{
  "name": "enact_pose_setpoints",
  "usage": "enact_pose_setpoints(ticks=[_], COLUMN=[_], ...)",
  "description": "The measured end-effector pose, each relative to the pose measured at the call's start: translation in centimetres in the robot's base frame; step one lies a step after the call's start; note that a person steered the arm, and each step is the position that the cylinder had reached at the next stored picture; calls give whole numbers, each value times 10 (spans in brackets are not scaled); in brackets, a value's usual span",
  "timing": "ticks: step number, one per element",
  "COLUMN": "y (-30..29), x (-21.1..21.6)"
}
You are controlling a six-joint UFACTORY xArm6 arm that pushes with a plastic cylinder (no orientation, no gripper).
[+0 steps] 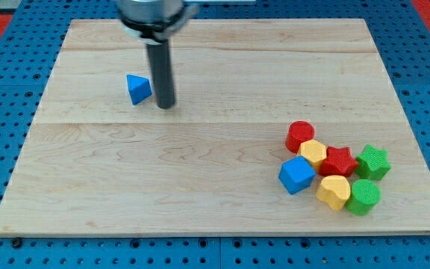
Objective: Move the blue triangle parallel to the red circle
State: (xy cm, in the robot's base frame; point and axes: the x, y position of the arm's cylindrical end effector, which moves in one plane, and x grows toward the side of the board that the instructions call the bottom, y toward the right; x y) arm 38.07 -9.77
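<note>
The blue triangle (137, 88) lies on the wooden board (200, 172) at the upper left. My tip (166, 105) rests on the board just to the right of the blue triangle, a small gap apart. The red circle (300, 136) sits at the lower right, at the top left of a cluster of blocks, far from the triangle.
Touching or close below the red circle are a yellow hexagon (313, 153), a red star (340, 161), a green star (373, 162), a blue cube (297, 175), a yellow heart (334, 192) and a green round block (363, 196). The board's right edge is close to them.
</note>
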Motion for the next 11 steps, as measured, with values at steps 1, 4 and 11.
enact_pose_setpoints(ticks=[1, 4, 11], y=[20, -6, 96], x=[-63, 90, 96])
